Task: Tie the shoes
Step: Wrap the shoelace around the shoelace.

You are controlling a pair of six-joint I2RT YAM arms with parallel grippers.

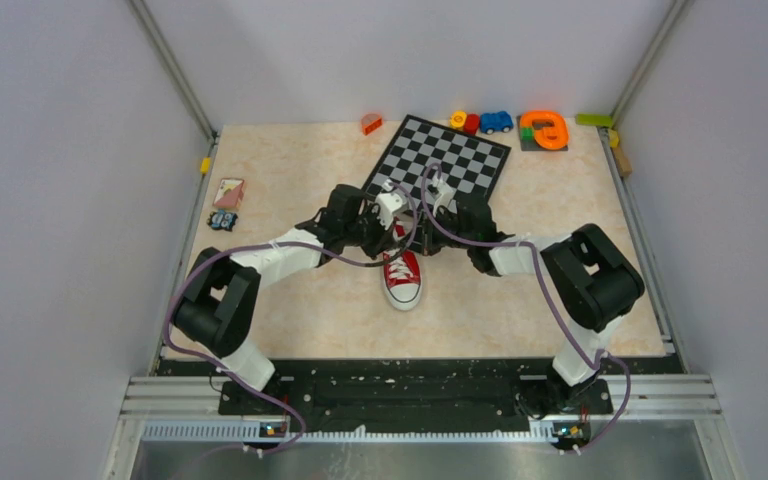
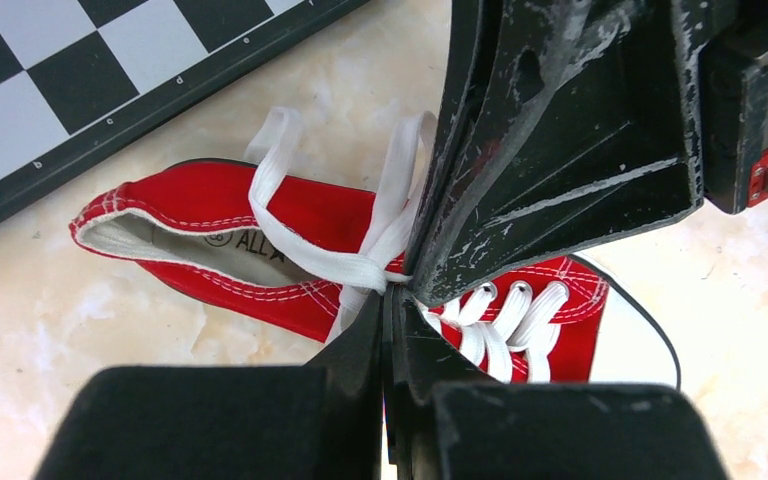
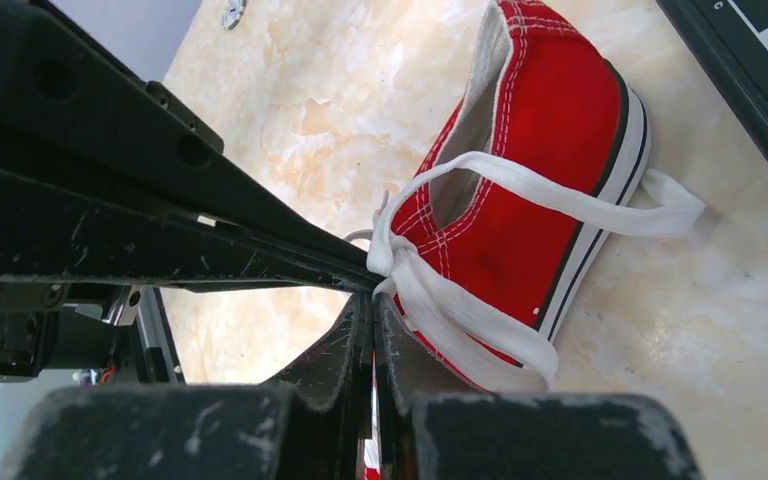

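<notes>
The shoe point(image 1: 402, 278) lies on the bench point(image 1: 290, 300), heel by the chessboard point(image 1: 442, 160). The left end effector point(image 2: 388, 300) and right end effector point(image 3: 373, 290) each pinch its white laces point(image 2: 380, 230) at the crossing (limp, slippery cord, I judge), best held close to the knot.

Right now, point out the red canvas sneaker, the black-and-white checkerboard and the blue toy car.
red canvas sneaker point(image 1: 404, 294), top view, white toe cap
black-and-white checkerboard point(image 1: 450, 150), top view, middle squares
blue toy car point(image 1: 496, 122), top view, roof
</notes>
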